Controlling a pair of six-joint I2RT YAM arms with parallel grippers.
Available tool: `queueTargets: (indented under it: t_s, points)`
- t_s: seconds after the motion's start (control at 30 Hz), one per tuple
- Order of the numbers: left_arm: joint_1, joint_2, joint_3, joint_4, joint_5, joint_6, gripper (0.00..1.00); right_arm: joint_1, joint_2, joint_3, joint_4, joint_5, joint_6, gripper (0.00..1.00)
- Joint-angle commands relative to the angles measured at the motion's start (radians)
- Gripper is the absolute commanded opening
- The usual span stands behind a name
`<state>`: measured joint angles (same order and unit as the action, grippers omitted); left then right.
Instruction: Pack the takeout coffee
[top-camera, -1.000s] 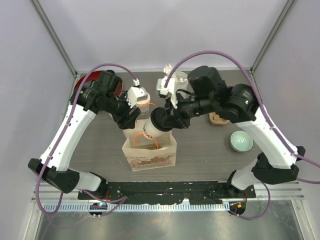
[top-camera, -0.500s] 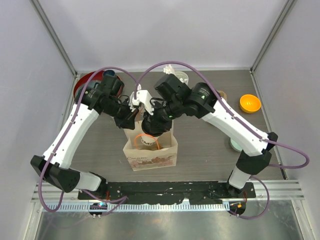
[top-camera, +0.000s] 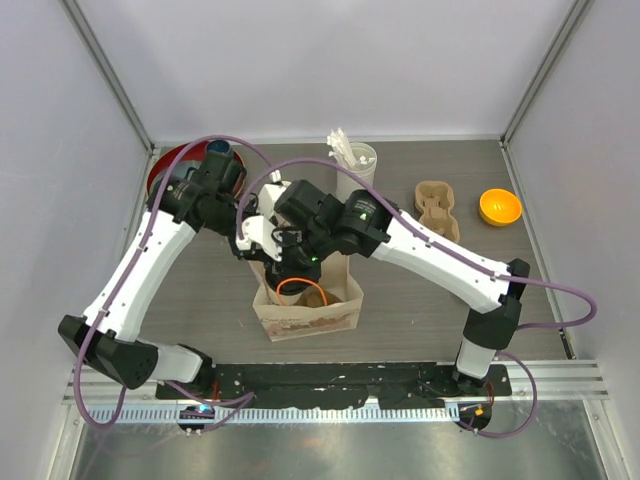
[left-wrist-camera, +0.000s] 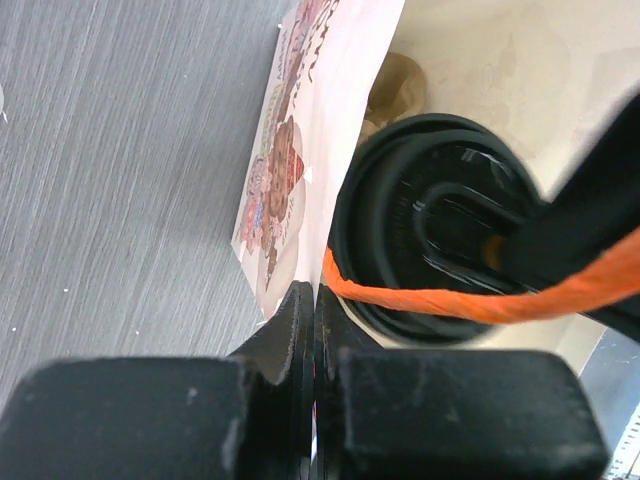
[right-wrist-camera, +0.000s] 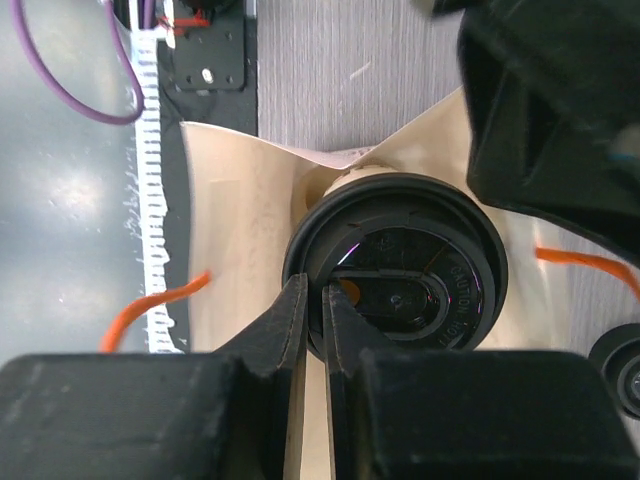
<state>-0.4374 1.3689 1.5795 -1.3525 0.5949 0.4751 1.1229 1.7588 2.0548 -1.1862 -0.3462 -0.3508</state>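
Note:
A takeout coffee cup with a black lid (right-wrist-camera: 410, 270) hangs upright inside the printed paper bag (top-camera: 310, 318). My right gripper (right-wrist-camera: 315, 300) is shut on the lid's near rim; in the top view this gripper (top-camera: 292, 268) reaches down into the bag's mouth and hides the cup. My left gripper (left-wrist-camera: 315, 300) is shut on the bag's upper edge, beside the lid (left-wrist-camera: 440, 210) and an orange twine handle (left-wrist-camera: 480, 302). From above, the left gripper (top-camera: 257, 247) sits at the bag's far left corner. A tan rounded shape (left-wrist-camera: 398, 88) lies lower in the bag.
At the back stand a white cylinder of white sticks (top-camera: 352, 162), a tan pulp cup carrier (top-camera: 437, 208) and an orange bowl (top-camera: 499, 207). A red dish (top-camera: 163, 172) lies at the back left behind the left arm. The two arms cross closely over the bag.
The right arm has swung left and down, bringing the lidded cup from above the bag's rim into the bag. The left gripper has shut on the bag's edge.

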Motion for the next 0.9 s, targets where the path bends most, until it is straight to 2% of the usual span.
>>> queueTargets:
  t_s: [0.0, 0.17, 0.33, 0.57, 0.7, 0.87]
  points:
    - [0.002, -0.039, -0.007, -0.092, 0.054, -0.004, 0.0, 0.009, -0.031, -0.129, 0.109, 0.039, -0.054, 0.01]
    - [0.003, -0.03, -0.018, -0.094, 0.077, 0.002, 0.0, 0.009, -0.006, -0.159, 0.126, 0.062, -0.085, 0.01]
    - [0.003, -0.024, -0.015, -0.102, 0.071, 0.028, 0.0, 0.009, -0.004, -0.24, 0.142, 0.073, -0.204, 0.01]
    - [0.017, 0.013, 0.007, -0.129, 0.042, 0.109, 0.0, 0.009, -0.079, -0.39, 0.164, 0.076, -0.321, 0.01]
    - [0.014, 0.061, 0.062, -0.164, 0.088, 0.146, 0.0, 0.014, -0.05, -0.34, 0.151, 0.072, -0.381, 0.01]
    - [-0.003, 0.084, 0.096, -0.18, 0.112, 0.149, 0.0, 0.025, 0.048, -0.242, 0.051, 0.101, -0.416, 0.01]
